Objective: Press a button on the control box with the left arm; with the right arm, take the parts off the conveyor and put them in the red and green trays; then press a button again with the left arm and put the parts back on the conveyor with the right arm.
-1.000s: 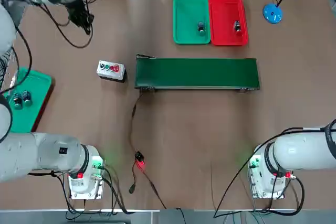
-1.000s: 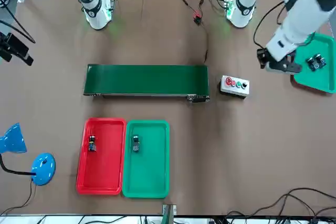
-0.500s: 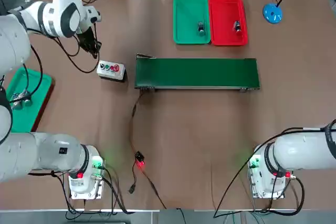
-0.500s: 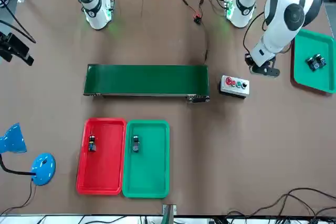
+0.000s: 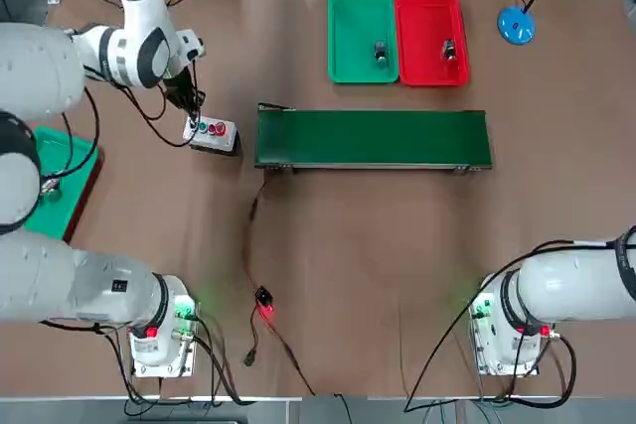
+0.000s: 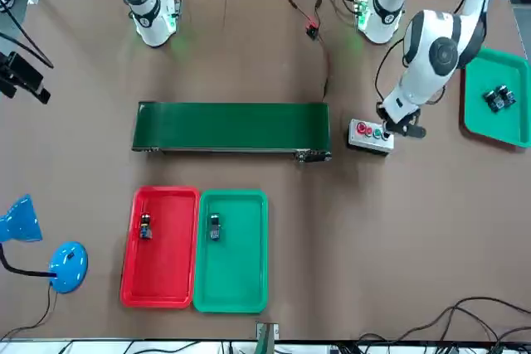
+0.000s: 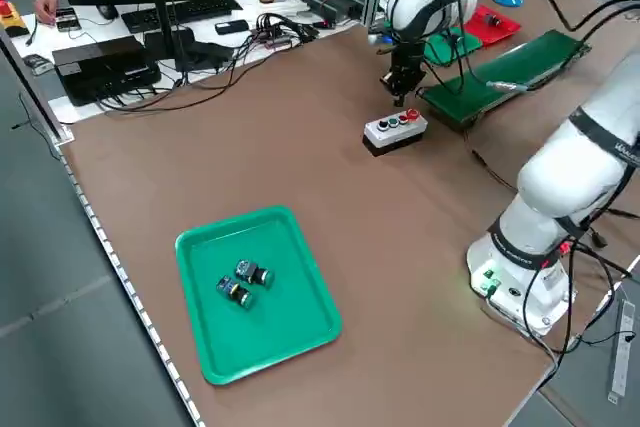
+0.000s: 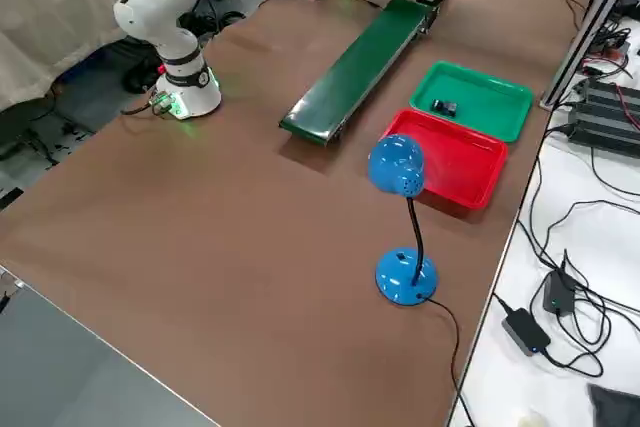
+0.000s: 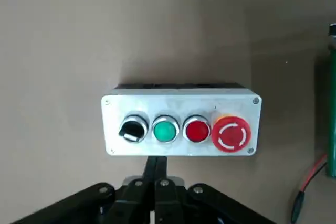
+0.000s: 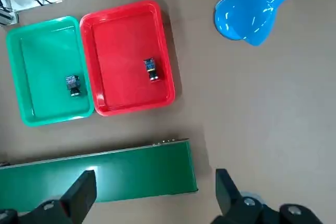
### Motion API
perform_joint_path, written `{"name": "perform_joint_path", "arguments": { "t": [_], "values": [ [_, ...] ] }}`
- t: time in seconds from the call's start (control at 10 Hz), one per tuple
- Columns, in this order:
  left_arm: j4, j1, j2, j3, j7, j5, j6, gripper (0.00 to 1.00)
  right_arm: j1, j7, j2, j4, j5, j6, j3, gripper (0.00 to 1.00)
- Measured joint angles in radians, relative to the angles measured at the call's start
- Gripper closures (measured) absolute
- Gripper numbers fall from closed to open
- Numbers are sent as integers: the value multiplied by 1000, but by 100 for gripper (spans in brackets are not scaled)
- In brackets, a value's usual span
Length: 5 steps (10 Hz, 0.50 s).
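Over the last second I have lowered the left gripper [image 9: 156, 174] toward the control box [image 5: 211, 133]; fingers pressed together, holding nothing. Parts sit in the green tray [image 5: 363, 37] and red tray [image 5: 430, 39], so I judge this the second press. The right gripper [image 10: 152, 192], open and empty, hangs above the conveyor [image 5: 374, 138].

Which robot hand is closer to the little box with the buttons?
The left. The left gripper hangs right at the control box, fingers shut. The right gripper is open, high above the conveyor's far end.

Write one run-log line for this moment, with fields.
left gripper: shut, at control box | right gripper: open | parts: in green tray, red tray | conveyor: bare
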Motion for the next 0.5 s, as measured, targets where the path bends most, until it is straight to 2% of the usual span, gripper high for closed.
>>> {"name": "perform_joint_path", "arguments": {
  "t": [0.5],
  "values": [
    [6,0,85,-1,2,0,48,98,0,-1,0,-6,0,0,1,0]
  ]
}}
